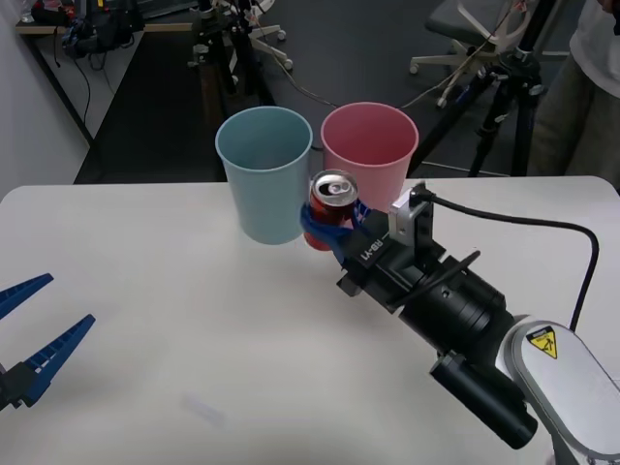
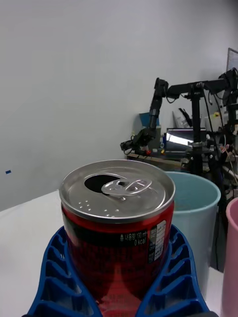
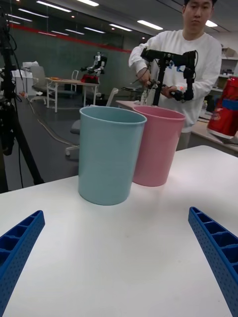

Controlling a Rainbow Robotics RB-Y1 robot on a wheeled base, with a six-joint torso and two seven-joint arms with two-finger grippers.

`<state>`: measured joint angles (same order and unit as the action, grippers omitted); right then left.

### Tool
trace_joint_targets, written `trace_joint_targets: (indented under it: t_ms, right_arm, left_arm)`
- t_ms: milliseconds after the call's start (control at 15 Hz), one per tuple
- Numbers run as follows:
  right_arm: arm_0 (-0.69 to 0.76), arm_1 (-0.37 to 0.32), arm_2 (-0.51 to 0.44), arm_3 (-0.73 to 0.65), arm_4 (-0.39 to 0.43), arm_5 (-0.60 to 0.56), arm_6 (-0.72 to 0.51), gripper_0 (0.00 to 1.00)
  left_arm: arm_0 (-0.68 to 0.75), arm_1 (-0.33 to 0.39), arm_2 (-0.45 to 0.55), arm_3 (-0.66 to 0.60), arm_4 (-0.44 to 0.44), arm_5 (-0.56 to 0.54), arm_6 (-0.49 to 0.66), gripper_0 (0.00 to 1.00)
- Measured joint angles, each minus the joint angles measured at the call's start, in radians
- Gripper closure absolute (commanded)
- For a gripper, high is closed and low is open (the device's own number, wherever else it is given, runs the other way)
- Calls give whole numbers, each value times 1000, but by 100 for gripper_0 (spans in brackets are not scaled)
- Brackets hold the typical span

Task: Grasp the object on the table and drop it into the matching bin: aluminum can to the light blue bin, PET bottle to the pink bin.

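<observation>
- Our right gripper [image 1: 334, 225] is pinching the aluminum can [image 1: 330, 208] between its blue ribbed fingers [image 2: 173, 277], which are wrapping the lower part of the red body on both sides.
- We are holding the can upright, its long axis vertical, silver top and pull tab facing up, and it appears to be lifted off the table [image 1: 174, 320] rather than standing on it.
- In the front view, the can is sitting in front of the gap between the two bins, toward the far edge of the table, with its top a little below the bin rims.
- The light blue bin [image 1: 263, 172] is lying just to the left of the can, and the pink bin [image 1: 369, 145] is lying just behind and to the right; both are standing at the far edge.
- We are judging that the coming move calls for raising the can above the rim, then carrying it leftward over the light blue bin's mouth.
- Our right arm is the nearer one by far; our left gripper [image 1: 34, 334] is waiting spread wide and empty near the table's left edge, well apart from both bins.
</observation>
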<state>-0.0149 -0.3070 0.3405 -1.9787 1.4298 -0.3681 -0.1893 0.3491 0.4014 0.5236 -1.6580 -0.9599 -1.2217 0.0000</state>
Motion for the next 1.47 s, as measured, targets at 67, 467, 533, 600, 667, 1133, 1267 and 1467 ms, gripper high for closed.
trace_joint_targets:
  t_ms: [67,467,533,600,667,1133,1267,1467]
  right_arm:
    - [-32,0,20,2,20,36,-42,100]
    - [-278,29,119,149,37,217,-147,100]
    - [-319,51,122,191,37,233,-149,100]
    - [-363,73,122,238,37,252,-148,100]
    - [-406,93,122,287,37,270,-148,100]
    - [-673,173,123,633,38,395,-145,100]
    - [-738,194,123,733,42,422,-148,100]
    - [-806,215,123,851,43,449,-148,100]
  left_arm:
    - [0,0,0,0,0,0,0,0]
    - [0,0,0,0,0,0,0,0]
    - [0,0,0,0,0,0,0,0]
    - [0,0,0,0,0,0,0,0]
    - [0,0,0,0,0,0,0,0]
    - [0,0,0,0,0,0,0,0]
    - [0,0,0,0,0,0,0,0]
    - [0,0,0,0,0,0,0,0]
